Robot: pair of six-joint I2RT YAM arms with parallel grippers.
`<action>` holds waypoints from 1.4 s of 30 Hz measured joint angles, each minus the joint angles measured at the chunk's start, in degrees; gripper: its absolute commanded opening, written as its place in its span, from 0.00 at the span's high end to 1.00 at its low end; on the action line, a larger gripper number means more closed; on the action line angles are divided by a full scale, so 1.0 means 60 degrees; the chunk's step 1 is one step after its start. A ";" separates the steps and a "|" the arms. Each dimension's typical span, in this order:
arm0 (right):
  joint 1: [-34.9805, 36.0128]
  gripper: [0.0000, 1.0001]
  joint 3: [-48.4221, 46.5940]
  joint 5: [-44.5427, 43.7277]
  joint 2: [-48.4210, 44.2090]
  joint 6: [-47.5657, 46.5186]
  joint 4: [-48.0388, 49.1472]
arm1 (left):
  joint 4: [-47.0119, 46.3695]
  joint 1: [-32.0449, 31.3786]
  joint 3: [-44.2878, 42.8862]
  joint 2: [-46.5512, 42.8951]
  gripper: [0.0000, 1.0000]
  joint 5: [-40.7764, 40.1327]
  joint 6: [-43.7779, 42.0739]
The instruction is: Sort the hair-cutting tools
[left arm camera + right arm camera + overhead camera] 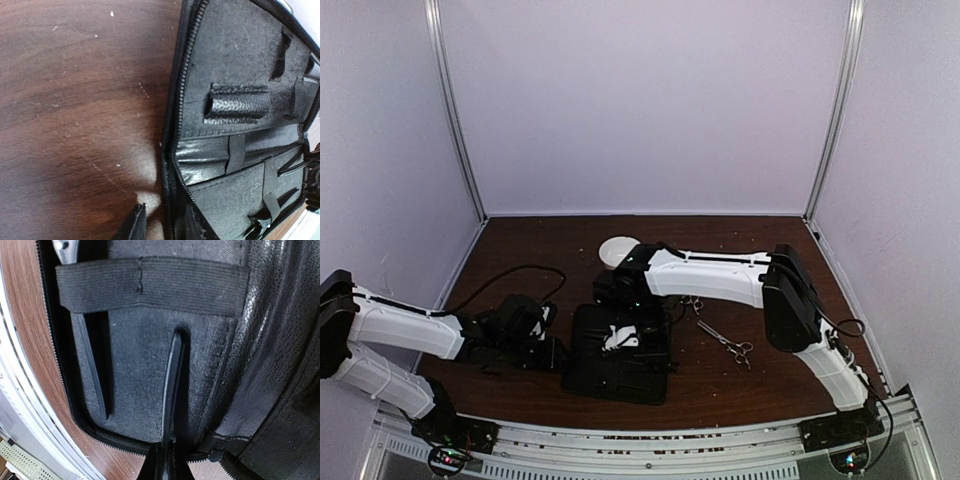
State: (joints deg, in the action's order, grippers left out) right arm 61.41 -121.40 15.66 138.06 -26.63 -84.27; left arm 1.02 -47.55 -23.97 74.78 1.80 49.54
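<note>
Brown worktop, white walls. Black stick (172, 385) lies on the lining of the open case (610, 375) at front-centre, pinched by the right gripper (167, 462). Step looks like slotting it under the elastic band (150, 285); next needs a straight slide, then release. Scissors (725, 342) lie right of centre. Left gripper (164, 227) is spread astride the case edge.

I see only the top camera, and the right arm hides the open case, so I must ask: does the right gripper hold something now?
Observer: Yes. The right wrist view shows the right gripper shut on a thin black stick, its tip pointing toward an elastic band.
Operator: Is another tool already stored?
Observer: Yes, a second black stick sits tucked under that band, inside the case.
Operator: And the other arm?
Observer: The left gripper is open, its fingers on either side of the case's zip edge.
</note>
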 measured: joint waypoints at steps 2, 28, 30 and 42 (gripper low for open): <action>0.0004 1.00 -0.0044 0.0004 0.0047 0.0015 -0.0018 | -0.0029 0.0000 0.0015 0.0000 0.69 0.0058 0.0004; 0.0098 1.00 -0.1526 0.0474 0.1053 0.0091 -0.0277 | -0.0907 0.0000 0.0379 0.0018 0.71 0.0404 0.0233; 0.0106 1.00 -0.1676 0.0503 0.1122 0.0153 -0.0273 | -0.0954 0.0000 0.0404 0.0018 0.71 0.0423 0.0244; 0.0102 1.00 -0.2368 0.0903 0.1534 0.0266 -0.0251 | -0.1144 0.0000 0.0790 -0.0368 0.71 0.0423 0.0408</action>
State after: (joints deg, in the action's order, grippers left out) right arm 62.02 -135.61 21.08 147.26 -25.04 -85.78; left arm -5.85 -47.55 -19.22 72.58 4.34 51.99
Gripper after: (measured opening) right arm 0.041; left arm 0.292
